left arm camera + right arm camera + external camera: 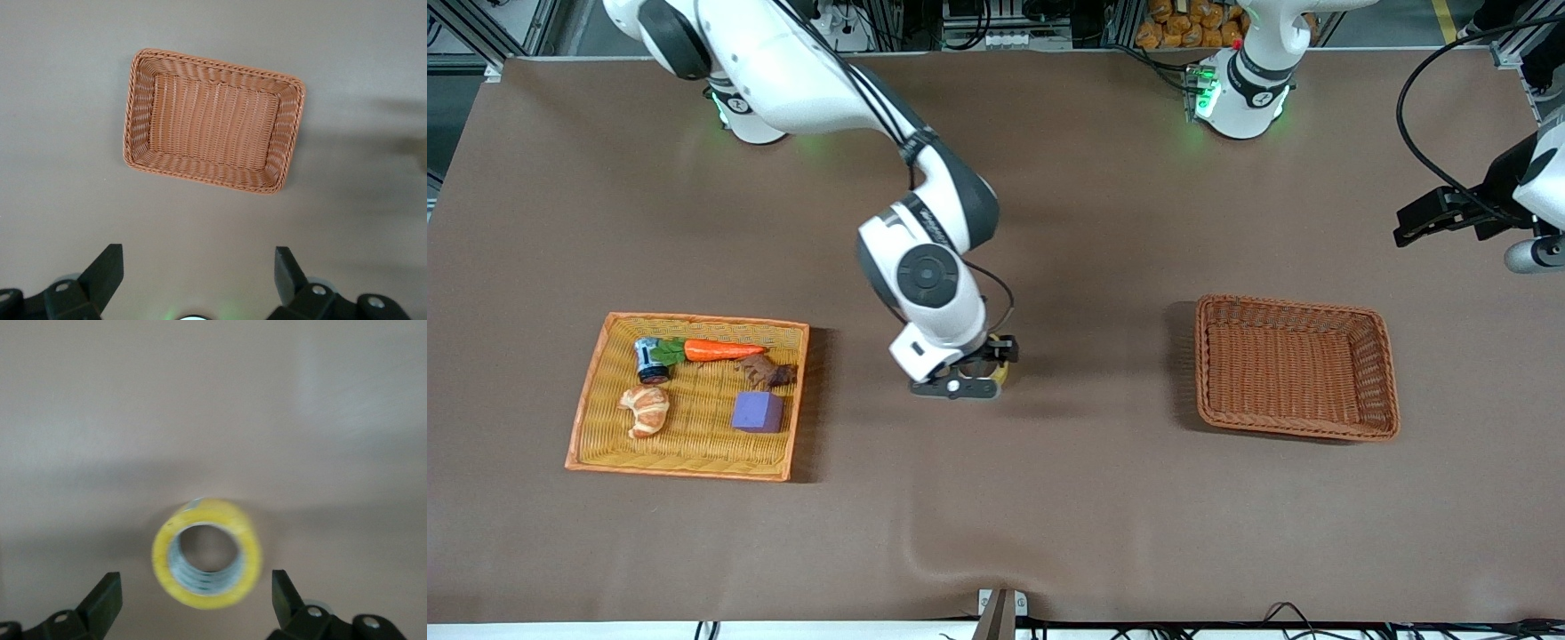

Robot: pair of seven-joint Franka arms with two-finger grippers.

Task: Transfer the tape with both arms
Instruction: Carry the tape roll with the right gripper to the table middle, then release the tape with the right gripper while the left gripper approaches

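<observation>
In the front view the right pincer (960, 378) sits low over the middle of the counter (1049, 498), and the right arm's wrist covers nearly all of the tape (1003, 373), leaving only a yellow sliver at its edge. The right wrist view shows the rest: the tape (207, 553) lies flat on the brown counter between the spread fingers (100, 603), touching neither, its grey core open toward the camera, so the ring's axis stands upright. The left pincer (1427, 218) hangs high at the left arm's end of the counter; only the left wrist view shows its fingers (103, 273) apart and gripping nothing, with the brown wicker basket (133, 127) below.
</observation>
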